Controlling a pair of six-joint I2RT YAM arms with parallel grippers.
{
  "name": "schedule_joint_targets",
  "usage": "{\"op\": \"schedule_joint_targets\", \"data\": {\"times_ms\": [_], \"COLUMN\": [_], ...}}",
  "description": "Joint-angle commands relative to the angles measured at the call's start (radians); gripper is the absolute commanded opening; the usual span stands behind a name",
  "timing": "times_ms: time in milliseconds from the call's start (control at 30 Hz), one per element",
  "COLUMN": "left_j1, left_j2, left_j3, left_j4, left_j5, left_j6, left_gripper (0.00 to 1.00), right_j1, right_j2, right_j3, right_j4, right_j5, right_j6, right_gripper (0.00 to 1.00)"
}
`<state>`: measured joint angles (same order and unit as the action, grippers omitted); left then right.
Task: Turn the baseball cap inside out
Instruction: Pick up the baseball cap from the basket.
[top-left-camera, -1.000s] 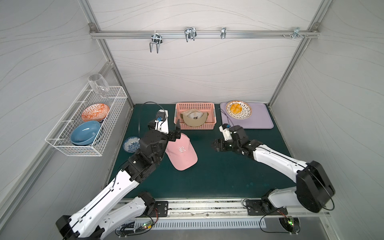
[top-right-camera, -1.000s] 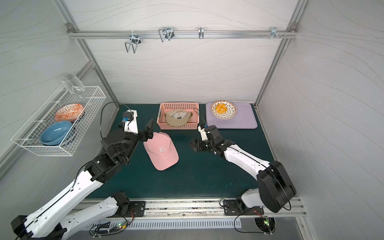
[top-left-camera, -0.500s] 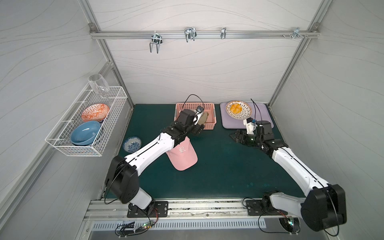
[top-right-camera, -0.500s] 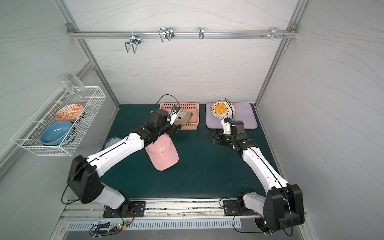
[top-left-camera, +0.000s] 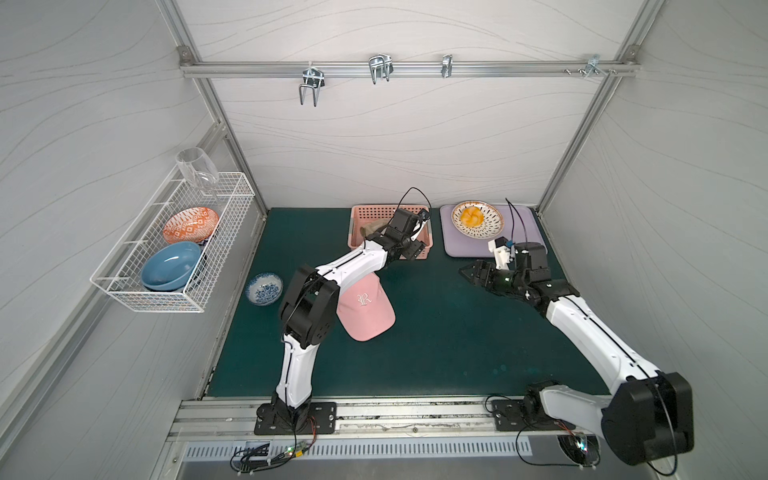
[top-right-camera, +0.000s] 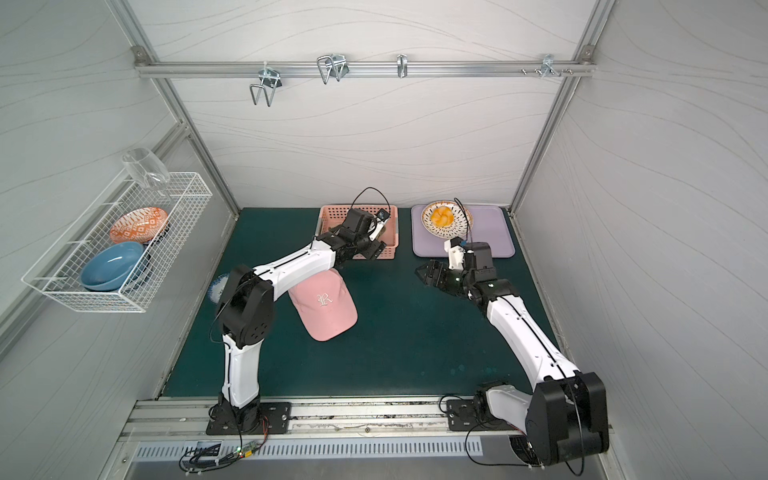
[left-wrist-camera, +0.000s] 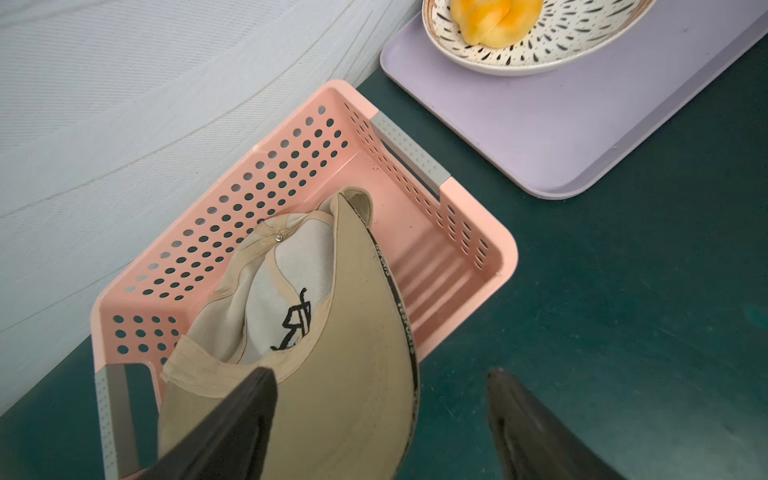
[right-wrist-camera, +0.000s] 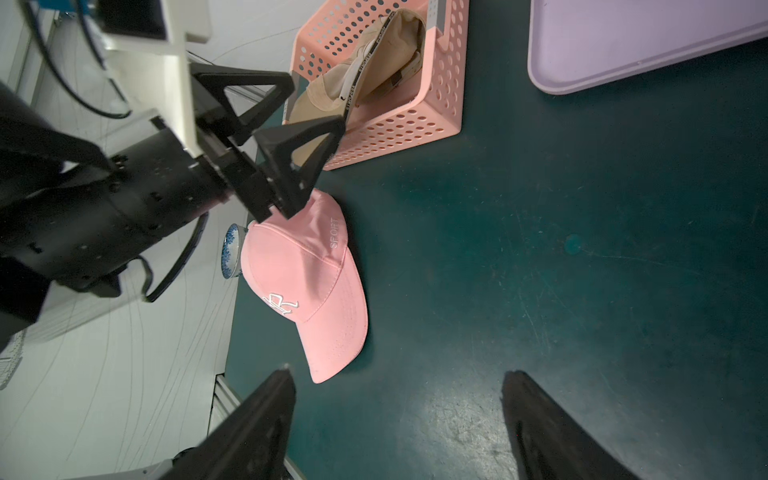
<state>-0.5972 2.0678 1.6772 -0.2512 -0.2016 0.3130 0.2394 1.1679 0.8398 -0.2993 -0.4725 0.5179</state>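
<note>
Pink cap (top-left-camera: 365, 307): on mat (top-left-camera: 436, 332), crown up, partly under left arm (top-left-camera: 353, 264); SPORT lettering legible in right wrist view only.
Beige cap (left-wrist-camera: 353, 316): in pink basket (left-wrist-camera: 478, 232) by back wall (left-wrist-camera: 124, 104); arm hides most in top views, left wrist view shows pale lining, black emblem.
Left gripper (left-wrist-camera: 382, 376): jaws wide, one finger over brim, other over mat; contact unclear.
Right gripper (right-wrist-camera: 399, 372): wide open, empty, above mat.

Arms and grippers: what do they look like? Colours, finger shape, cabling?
The left arm and right arm have white link shells and black joint housings. The left gripper and right gripper have black fingers; the left's are triangular open frames. Each wrist carries a white bracket and black cable.
</note>
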Motion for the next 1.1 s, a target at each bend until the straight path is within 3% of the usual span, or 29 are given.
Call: {"op": "schedule_joint_targets", "data": {"times_ms": [0, 267, 367, 533, 600, 667, 867, 1067], "left_j1": [0.004, 0.012, 0.023, 0.026, 0.026, 0.026, 0.026, 0.026], "left_j2": [0.061, 0.174, 0.189, 0.182, 0.175, 0.165, 0.071, -0.080], "left_j3": [0.098, 0.206, 0.211, 0.202, 0.201, 0.195, 0.107, 0.069], "left_j4": [0.005, -0.016, -0.008, -0.004, -0.002, 0.004, 0.115, 0.140], "left_j5": [-0.038, -0.082, -0.076, -0.067, -0.068, -0.073, -0.192, -0.234], "left_j6": [0.004, -0.014, -0.021, -0.019, -0.022, -0.022, -0.009, 0.026], "left_gripper": [0.78, 0.67, 0.58, 0.34, 0.13, 0.00, 0.00, 0.00], "right_j1": [-0.007, -0.007, -0.007, -0.007, -0.007, -0.007, -0.007, -0.006], "right_j2": [-0.010, -0.004, -0.004, -0.004, -0.002, -0.001, -0.009, -0.020], "right_j3": [-0.016, -0.025, -0.028, -0.030, -0.031, -0.030, -0.029, -0.014], "right_j4": [0.016, 0.026, 0.031, 0.030, 0.032, 0.030, 0.024, 0.018], "right_j5": [-0.029, -0.047, -0.054, -0.048, -0.045, -0.042, -0.026, -0.016], "right_j6": [0.018, 0.028, 0.034, 0.031, 0.030, 0.027, 0.014, -0.007], "right_gripper": [0.82, 0.81, 0.81, 0.81, 0.81, 0.81, 0.81, 0.81]}}
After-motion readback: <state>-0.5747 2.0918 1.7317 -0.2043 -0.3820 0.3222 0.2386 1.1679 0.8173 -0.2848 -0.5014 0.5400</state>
